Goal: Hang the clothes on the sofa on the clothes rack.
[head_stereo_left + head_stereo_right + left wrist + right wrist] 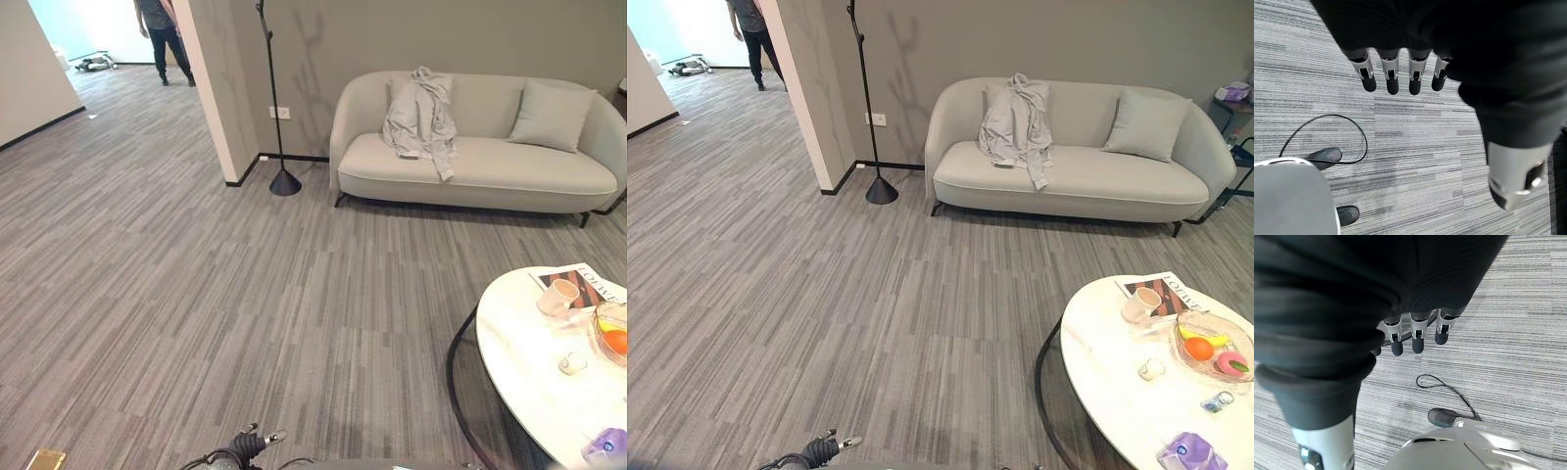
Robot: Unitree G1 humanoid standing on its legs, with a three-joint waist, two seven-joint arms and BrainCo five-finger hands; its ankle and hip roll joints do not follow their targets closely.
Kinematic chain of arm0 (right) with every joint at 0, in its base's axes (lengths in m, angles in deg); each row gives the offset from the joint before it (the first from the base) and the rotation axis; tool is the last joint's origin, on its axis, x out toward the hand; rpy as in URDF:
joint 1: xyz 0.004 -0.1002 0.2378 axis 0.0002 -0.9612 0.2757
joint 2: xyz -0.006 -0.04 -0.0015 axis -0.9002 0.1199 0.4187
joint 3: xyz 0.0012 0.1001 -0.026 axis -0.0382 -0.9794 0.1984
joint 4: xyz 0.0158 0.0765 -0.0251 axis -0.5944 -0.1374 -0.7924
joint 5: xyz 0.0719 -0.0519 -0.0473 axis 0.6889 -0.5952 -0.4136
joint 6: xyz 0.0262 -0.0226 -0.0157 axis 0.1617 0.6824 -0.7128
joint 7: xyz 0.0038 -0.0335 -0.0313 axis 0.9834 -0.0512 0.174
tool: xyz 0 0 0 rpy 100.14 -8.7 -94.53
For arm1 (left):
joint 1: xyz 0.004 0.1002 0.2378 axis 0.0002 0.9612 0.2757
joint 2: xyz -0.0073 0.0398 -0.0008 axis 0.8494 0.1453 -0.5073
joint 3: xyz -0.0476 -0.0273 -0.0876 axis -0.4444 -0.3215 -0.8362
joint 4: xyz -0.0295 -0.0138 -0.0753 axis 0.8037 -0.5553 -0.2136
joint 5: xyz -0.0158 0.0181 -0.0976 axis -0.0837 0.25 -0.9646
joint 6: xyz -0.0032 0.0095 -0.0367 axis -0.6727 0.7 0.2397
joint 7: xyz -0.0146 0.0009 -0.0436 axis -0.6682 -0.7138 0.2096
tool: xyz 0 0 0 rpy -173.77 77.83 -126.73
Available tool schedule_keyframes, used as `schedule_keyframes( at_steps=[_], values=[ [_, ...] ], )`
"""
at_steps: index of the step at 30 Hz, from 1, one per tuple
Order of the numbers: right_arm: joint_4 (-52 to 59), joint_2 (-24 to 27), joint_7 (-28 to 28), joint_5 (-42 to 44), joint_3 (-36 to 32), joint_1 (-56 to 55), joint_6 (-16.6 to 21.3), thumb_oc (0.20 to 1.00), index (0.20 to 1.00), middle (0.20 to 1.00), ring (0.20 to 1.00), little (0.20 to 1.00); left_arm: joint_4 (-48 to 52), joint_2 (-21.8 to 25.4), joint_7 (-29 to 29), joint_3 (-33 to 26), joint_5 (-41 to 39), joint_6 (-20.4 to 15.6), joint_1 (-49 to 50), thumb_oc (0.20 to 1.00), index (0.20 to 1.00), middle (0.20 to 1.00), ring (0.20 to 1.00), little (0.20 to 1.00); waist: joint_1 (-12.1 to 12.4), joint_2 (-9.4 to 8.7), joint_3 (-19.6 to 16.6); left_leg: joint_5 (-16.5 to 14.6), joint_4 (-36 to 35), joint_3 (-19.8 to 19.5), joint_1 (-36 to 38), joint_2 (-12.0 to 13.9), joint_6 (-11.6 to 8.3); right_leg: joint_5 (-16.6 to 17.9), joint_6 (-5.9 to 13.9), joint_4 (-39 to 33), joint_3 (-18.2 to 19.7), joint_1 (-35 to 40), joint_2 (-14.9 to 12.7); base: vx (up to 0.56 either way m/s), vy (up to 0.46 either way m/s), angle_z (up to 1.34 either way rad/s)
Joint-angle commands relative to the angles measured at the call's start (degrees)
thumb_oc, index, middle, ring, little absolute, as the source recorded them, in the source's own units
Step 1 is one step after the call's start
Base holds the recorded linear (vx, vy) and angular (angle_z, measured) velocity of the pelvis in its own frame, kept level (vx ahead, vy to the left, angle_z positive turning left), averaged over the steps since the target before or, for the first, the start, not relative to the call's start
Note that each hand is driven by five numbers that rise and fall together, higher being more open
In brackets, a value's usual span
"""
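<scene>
On the sofa (490, 166), draped over the backrest and spilling onto the seat, lies the grey garment (421, 122), well apart from the robot across open floor, with the black clothes rack (272, 98) standing just beside the sofa's end. The left hand (1400, 73) and right hand (1415, 335) both hang over the carpet with fingers relaxed and straight, holding nothing. The step is probably the approach: walk up square to the garment, skirting the round table (1107, 372).

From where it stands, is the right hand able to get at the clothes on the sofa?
Probably not yet. The right hand hangs open over carpet, while the grey clothes lie draped on the sofa across bare floor. Nothing blocks the way; it needs to walk closer.
</scene>
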Motion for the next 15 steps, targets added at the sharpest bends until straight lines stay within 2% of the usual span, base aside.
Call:
schedule_keyframes(
  at_steps=[1, 15],
  values=[
    [-1.64, 1.13, 0.54, 0.7, -0.9, 3.14, 1.13, 1.0, 1.0, 1.0, 1.0, 1.0, 0.38, -0.85, 0.28, 0.51, -1.0, -1.46, -3.18, 1.0, 1.0, 1.0, 1.0, 1.0, 0.38, 1.87, 0.03, 2.07, 0.34, 0.88, -1.3, 2.5, -6.14, 3.87, 4.4, -0.92, -1.61, -1.44, -3.66, 0.0, 0.0, 0.0],
    [-2.88, 0.73, 0.7, -0.26, -0.56, 3.29, 1.0, 1.0, 1.0, 1.0, 1.0, 1.0, -4.67, -0.41, -2.05, 2.28, 1.59, -1.45, -5.41, 1.0, 1.0, 1.0, 1.0, 1.0, 0.86, 1.54, 1.19, 2.14, 0.34, 1.08, 0.02, 2.41, -6.19, 4.46, 4.51, -0.92, -2.12, -0.46, -4.29, 0.02, 0.02, -0.01]
  ],
)
